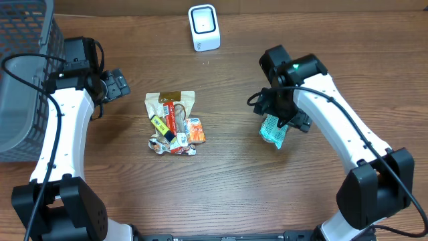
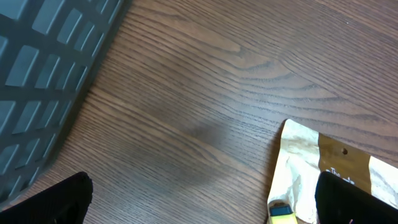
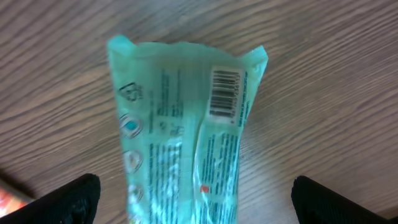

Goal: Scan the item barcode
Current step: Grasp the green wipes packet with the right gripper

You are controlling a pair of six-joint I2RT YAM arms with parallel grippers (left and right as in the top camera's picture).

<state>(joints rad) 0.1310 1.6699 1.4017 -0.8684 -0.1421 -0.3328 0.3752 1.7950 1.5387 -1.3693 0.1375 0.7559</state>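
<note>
Right wrist shows the teal packet (image 3: 180, 130) lying barcode-up below the wide-open right claw (image 3: 199, 202), touching neither finger.

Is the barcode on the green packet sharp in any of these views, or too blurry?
Right wrist: green packet slightly soft, barcode bars distinct, small print smeared. Overhead: packet partly under the right arm, barcode not resolvable. Left wrist: packet out of frame.

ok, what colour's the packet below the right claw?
Teal packet, white barcode patch; clearest in the right wrist view.
</note>
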